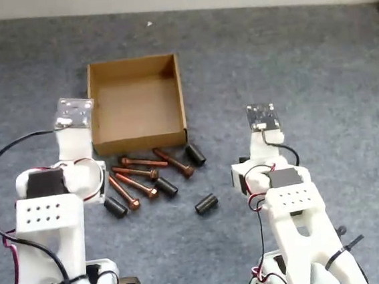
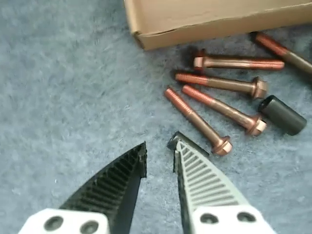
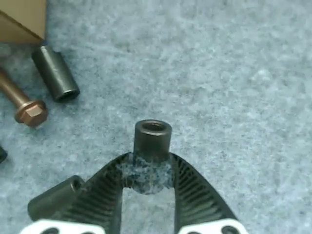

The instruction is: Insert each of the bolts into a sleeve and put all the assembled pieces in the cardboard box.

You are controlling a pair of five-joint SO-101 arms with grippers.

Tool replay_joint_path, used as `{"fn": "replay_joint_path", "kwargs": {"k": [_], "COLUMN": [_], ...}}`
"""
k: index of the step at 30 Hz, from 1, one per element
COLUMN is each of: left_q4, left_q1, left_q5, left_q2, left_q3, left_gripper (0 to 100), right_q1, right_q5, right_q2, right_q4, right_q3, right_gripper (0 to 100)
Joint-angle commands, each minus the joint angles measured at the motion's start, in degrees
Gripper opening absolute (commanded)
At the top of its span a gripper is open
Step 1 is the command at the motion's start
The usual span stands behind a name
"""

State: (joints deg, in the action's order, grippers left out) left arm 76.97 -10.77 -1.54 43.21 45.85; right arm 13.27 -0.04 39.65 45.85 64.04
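The right gripper has its jaws pinching a dark sleeve by one end, and the open bore faces the wrist camera. The left gripper hangs low over the grey table with its jaws spread and nothing between them, close to the nearest bolt head. In the high view, the cardboard box sits upper left of centre. Five copper bolts lie fanned just below its front wall. Four loose sleeves lie around them: one by the box's lower right corner, one among the bolts, one at their lower left, and one lower right of the bolts.
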Motion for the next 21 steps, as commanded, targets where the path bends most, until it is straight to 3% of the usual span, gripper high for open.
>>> {"fn": "replay_joint_path", "kwargs": {"k": [1,5,10,21], "left_q4": [0.3,0.0,0.3,-1.5], "left_q1": [-4.2,-6.7,-6.0,8.5], "left_q5": [3.5,6.2,6.2,5.5], "left_q2": [-1.5,-3.8,-8.8,-26.0], "left_q3": [-2.8,-3.5,-6.8,-8.1], "left_gripper": [16,25,25,25], "right_q1": [-0.9,-0.9,-0.9,-1.1], "right_q5": [0.0,0.0,0.0,0.0], "right_q2": [2.0,2.0,2.0,2.0], "right_q4": [-1.1,-1.1,-1.1,-2.2], "right_q3": [-0.6,-0.6,-0.6,-0.5], "right_gripper": [0.5,0.5,0.5,0.5]}}
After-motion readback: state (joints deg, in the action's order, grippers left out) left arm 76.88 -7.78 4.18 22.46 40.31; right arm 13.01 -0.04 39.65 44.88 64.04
